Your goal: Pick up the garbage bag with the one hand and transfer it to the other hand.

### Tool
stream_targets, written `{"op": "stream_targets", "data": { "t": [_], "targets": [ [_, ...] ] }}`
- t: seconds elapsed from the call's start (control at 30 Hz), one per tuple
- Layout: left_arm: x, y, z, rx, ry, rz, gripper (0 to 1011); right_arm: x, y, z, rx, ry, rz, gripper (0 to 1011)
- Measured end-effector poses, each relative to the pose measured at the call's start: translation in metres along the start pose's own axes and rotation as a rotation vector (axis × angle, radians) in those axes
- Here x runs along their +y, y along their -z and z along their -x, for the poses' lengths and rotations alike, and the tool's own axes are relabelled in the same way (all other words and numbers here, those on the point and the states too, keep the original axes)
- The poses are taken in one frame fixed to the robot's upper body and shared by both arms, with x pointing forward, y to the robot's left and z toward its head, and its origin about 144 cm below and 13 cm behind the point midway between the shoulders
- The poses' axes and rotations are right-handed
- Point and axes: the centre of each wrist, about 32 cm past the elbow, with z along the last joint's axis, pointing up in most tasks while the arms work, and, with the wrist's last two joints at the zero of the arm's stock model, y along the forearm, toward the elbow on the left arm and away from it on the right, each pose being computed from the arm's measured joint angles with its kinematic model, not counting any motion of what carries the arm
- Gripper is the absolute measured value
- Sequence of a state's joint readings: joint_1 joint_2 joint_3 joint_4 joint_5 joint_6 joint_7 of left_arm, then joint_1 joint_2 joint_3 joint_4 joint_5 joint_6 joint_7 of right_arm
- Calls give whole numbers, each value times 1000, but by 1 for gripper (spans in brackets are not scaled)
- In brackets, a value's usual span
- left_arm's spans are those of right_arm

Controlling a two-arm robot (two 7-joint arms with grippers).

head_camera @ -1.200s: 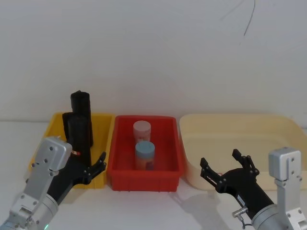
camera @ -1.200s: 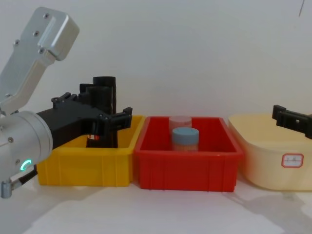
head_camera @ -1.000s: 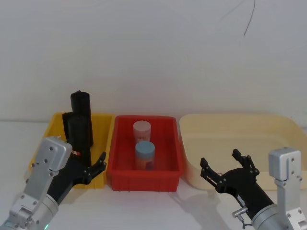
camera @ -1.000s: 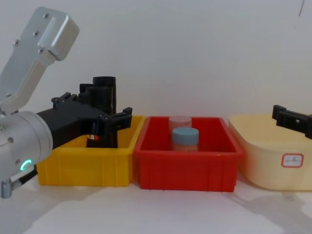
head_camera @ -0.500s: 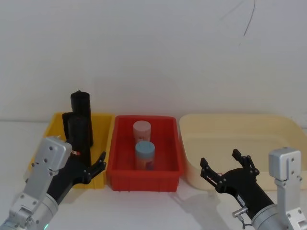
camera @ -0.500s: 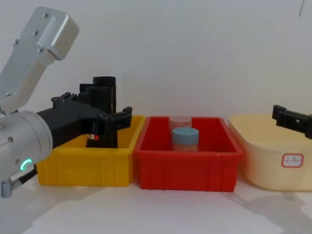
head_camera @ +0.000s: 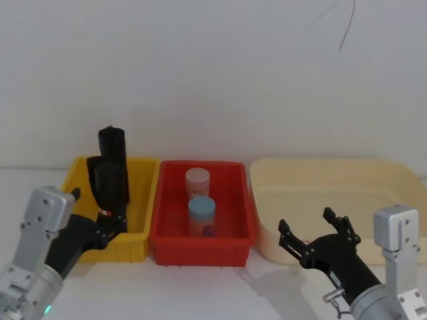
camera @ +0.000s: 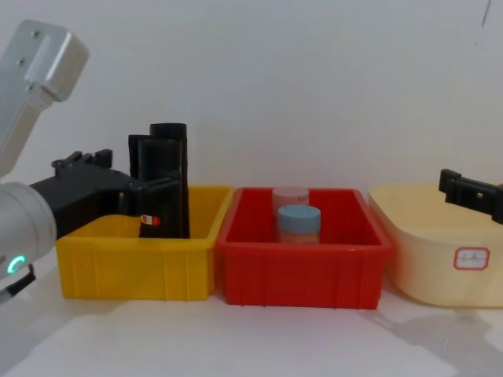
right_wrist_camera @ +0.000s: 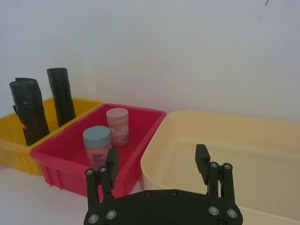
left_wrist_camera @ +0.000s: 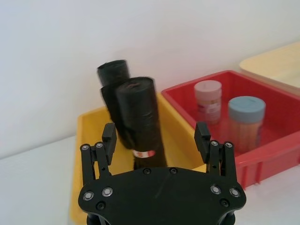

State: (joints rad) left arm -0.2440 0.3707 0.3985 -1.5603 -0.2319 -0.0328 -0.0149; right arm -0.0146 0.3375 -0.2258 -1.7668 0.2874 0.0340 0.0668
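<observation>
left wrist view has the left gripper (left_wrist_camera: 155, 135) pointed at the bag (left_wrist_camera: 139, 119), jaws wide apart and holding nothing. the bag stands upright in the yellow bin (left_wrist_camera: 86, 129), its red label (left_wrist_camera: 142, 153) facing the gripper. the other roll (left_wrist_camera: 112, 77) is just behind it and stands a little apart from it. chest view puts one finger across the bag's lower half, but i cannot tell whether the bag sits between the jaws or just ahead of them. the right gripper (head_camera: 305, 221) hangs in front of the tub (head_camera: 400, 180), jaws also apart and empty. it is well apart from the bag, with the red bin (head_camera: 200, 252) and its two jars (head_camera: 201, 213) between.

judged from this, the grasp is not yet made. the main risk is closing on both rolls at once, since they stand so close; that could lift the wrong one or topple it. a finger could also catch the yellow bin's wall on the way in and drag the bin along the counter (head_camera: 200, 287). the roll looks soft and slick, so a light or off-centre squeeze may let it slide or tilt. a low grip near the label leaves the top free for the handover, yet lets a tall roll swing.
</observation>
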Motion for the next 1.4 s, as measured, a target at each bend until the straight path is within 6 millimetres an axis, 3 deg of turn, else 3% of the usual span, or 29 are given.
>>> {"op": "stream_targets", "data": {
  "t": [0.57,1.4],
  "targets": [
    [-14,9,-18,55,-28,-15,1001,0,0,0,0,0,0,1000],
    [-50,14,-13,105,9,-25,1001,0,0,0,0,0,0,1000]
  ]
}}
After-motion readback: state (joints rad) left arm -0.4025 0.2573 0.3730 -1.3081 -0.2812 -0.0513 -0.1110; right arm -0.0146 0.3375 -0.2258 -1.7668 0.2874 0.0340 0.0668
